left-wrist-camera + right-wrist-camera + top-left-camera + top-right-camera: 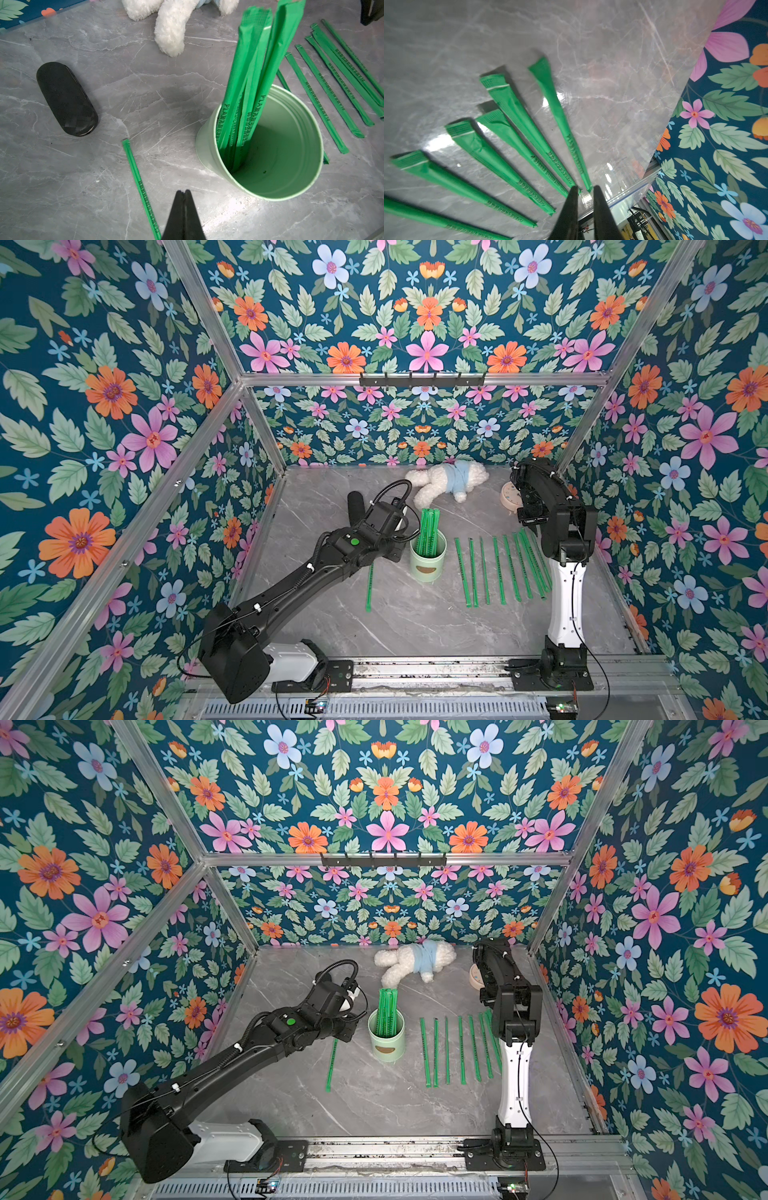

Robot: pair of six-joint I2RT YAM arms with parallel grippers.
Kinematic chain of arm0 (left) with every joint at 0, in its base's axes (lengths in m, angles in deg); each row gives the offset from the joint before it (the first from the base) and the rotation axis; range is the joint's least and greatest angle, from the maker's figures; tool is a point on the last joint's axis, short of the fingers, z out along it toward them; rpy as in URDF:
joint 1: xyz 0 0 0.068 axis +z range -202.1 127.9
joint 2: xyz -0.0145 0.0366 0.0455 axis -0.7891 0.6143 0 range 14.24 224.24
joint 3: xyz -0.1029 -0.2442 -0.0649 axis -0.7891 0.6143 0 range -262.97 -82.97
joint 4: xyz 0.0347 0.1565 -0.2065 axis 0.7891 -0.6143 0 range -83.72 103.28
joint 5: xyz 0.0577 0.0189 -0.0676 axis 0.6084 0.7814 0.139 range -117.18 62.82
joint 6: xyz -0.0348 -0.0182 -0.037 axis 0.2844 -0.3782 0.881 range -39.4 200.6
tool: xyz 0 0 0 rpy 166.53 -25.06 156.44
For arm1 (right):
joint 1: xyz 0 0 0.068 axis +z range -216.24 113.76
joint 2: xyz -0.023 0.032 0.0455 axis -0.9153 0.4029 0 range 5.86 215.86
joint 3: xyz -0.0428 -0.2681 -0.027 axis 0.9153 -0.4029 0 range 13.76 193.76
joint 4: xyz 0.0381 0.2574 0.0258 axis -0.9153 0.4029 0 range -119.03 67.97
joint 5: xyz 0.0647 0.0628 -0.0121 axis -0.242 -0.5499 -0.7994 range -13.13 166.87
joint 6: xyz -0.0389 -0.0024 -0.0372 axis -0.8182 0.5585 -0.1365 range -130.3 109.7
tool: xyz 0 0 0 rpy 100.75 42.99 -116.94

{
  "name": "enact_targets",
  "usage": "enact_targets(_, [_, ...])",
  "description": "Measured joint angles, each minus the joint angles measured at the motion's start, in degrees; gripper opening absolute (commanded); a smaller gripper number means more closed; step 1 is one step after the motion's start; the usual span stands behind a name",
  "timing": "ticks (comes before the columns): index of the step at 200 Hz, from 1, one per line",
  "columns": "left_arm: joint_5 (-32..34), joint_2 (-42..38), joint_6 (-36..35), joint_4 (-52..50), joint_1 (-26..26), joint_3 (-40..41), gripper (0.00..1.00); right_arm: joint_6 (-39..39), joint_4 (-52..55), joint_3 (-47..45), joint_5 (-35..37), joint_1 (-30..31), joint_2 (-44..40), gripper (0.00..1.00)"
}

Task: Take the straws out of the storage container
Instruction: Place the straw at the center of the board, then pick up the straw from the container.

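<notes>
A lone straw (141,187) lies on the tabletop (415,626) just beside the left pincer (184,192), which is clenched and empty. Right of it stands the cup (207,145), a bunch of straws (249,83) upright inside. Further right a row of straws (498,568) lies flat, the right pincer (584,189) over its right end, slightly parted, grasping nothing.

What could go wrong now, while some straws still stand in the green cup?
1. The remaining straws lean to one side of the storage container, which no gripper steadies; a slanted pull might tip it.
2. The right gripper hangs slightly open just over the crowded laid-out straws; moving away low could scatter them.
3. The shut left gripper is right beside a lone straw and could sweep it.
</notes>
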Motion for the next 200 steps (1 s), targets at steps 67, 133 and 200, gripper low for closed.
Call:
enact_targets(67, [0.33, -0.26, 0.0, -0.04, 0.0, 0.0, 0.0, 0.26, -0.02, 0.5, -0.7, 0.24, -4.04, 0.18])
enact_targets(133, [0.13, -1.33, 0.02, 0.37, 0.0, 0.66, 0.0, 0.74, -5.77, -13.2, -8.04, 9.38, -28.3, 0.2])
enact_targets(200, [-1.01, -1.36, 0.04, 1.92, 0.0, 2.29, 0.0, 2.95, -22.14, -32.85, -18.91, 19.39, -54.62, 0.23])
